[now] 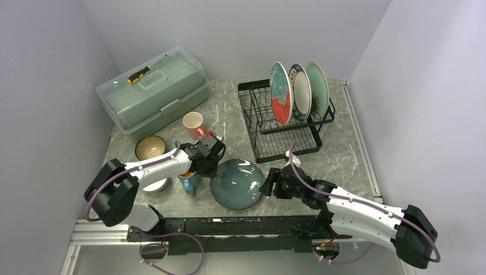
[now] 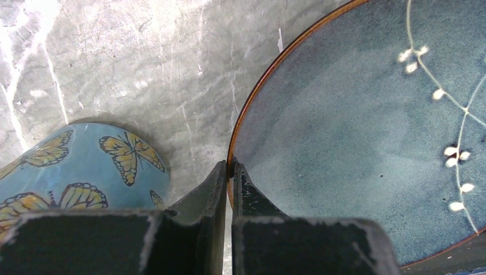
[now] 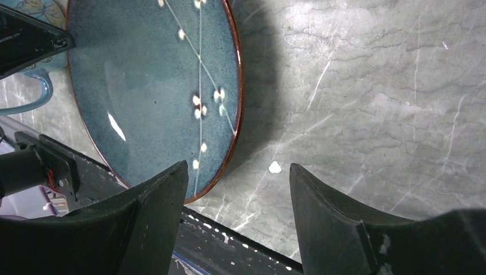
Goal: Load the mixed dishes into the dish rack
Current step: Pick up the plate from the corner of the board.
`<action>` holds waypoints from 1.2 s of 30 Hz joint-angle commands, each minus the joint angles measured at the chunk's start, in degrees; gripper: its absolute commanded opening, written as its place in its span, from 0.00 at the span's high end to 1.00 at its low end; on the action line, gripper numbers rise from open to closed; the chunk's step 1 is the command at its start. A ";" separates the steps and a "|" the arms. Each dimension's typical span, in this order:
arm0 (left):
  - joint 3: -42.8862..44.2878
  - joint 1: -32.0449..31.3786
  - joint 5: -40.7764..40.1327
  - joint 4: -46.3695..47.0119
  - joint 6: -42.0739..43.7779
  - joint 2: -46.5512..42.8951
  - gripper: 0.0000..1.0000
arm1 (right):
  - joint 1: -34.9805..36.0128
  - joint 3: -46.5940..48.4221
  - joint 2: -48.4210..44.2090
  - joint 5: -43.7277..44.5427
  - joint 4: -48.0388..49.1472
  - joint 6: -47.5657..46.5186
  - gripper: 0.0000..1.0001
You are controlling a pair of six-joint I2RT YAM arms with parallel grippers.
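since round teal glazed plate [image 1: 237, 183] lies flat, left gripper [image 2: 229, 166] pinches its 10 o'clock rim, prob. to tilt it; right gripper [image 3: 238, 166] hovers at 3 o'clock, jaws wide.

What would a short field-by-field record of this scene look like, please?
in rack: patterned plate, white plate, pale green plate, all upright in the dish rack
on table: teal plate, blue mug, pink mug, tan bowl
left fingers: shut on teal plate's left rim
right fingers: open at teal plate's right edge, holding nothing
left to load: teal plate, both mugs, tan bowl
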 commanded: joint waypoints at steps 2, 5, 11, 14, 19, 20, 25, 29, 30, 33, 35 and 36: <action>-1.95 0.31 1.16 1.49 -1.63 -0.04 0.99 | 0.15 -0.74 0.68 -0.11 3.82 1.60 0.33; -2.46 0.32 1.83 2.08 -1.84 0.36 1.00 | 0.16 -1.26 1.02 -0.28 5.05 2.33 0.33; -3.52 0.30 3.40 3.66 -2.62 0.56 1.00 | 0.15 -3.32 1.63 -1.03 9.58 5.40 0.33; -4.21 0.23 4.82 4.71 -2.96 0.82 1.00 | 0.22 -5.59 2.17 -1.70 14.36 7.61 0.33; -5.19 0.01 6.45 6.26 -3.58 1.22 1.00 | 0.16 -7.62 3.69 -2.16 21.25 11.02 0.34; -5.31 -0.07 6.70 6.53 -3.66 1.22 1.00 | 0.22 -7.58 3.98 -2.00 21.85 11.27 0.34; -5.39 -0.88 8.16 8.10 -4.28 1.45 1.00 | 0.16 -6.41 5.70 0.28 23.11 11.86 0.34; -5.01 -2.21 8.02 8.37 -4.99 1.99 1.00 | 0.18 -6.35 7.12 0.80 25.91 13.35 0.36; -5.06 -2.56 7.94 8.48 -5.17 2.02 1.00 | 0.16 -6.28 7.44 0.77 26.49 13.63 0.36; -5.14 -3.10 8.04 8.64 -5.54 2.04 1.00 | 0.24 -6.43 7.95 1.07 27.53 14.51 0.39; -5.16 -3.41 7.98 8.64 -5.80 1.97 1.00 | 0.24 -6.63 7.76 1.35 28.09 14.81 0.42; -5.16 -3.52 7.99 8.61 -5.82 1.88 1.00 | 0.24 -6.71 7.62 1.45 28.29 14.92 0.44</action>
